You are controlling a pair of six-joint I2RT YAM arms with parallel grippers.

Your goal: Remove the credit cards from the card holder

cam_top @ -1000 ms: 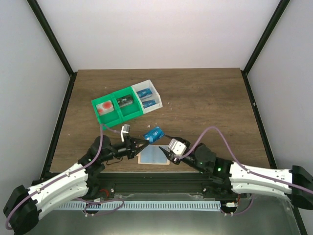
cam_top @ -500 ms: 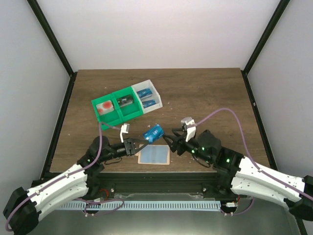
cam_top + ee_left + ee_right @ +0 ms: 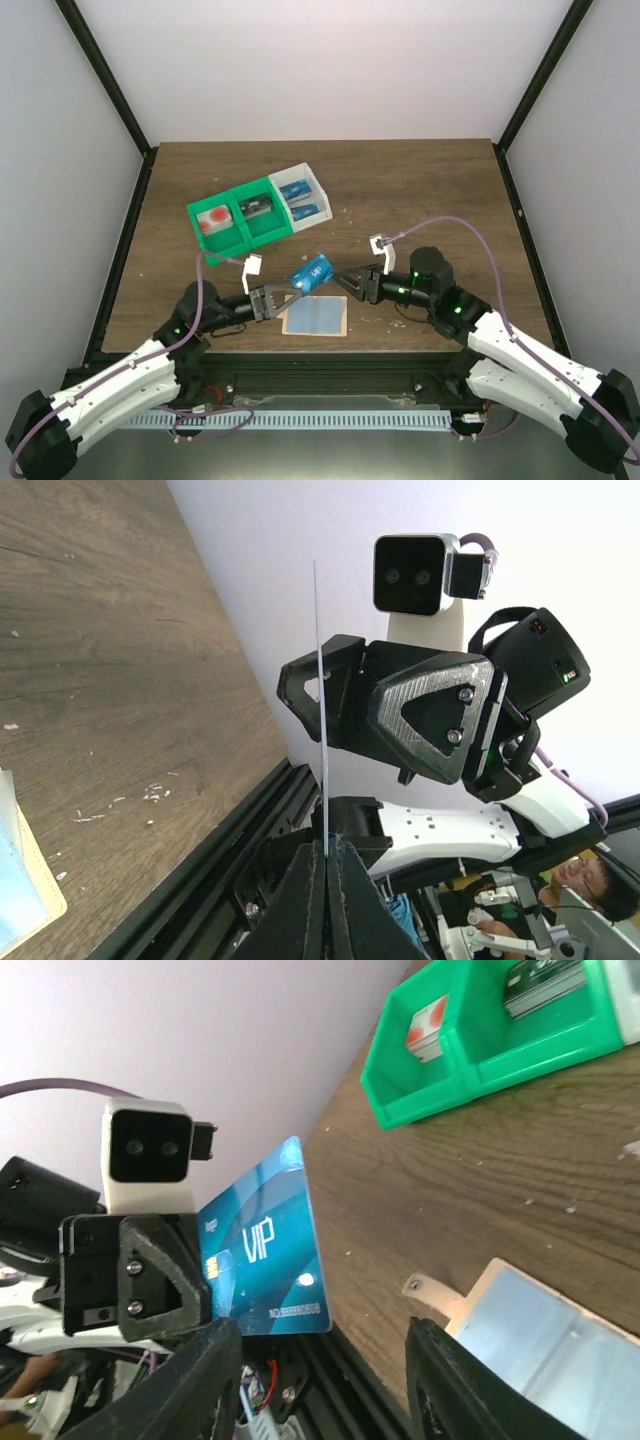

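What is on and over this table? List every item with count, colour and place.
table: one, brown wood, under everything.
green bin: one, two compartments, table's far left.
white bin: one, right of green bin.
red-orange item: one, green bin's left compartment.
dark item: one, green bin's right compartment.
binned cards: two, blue, white bin.
card holder: one, pale blue-grey, tan edging, flat at near edge.
held card: one, blue, midair between grippers.
left gripper: one, black, shut on held card.
right gripper: one, black, open, facing card.
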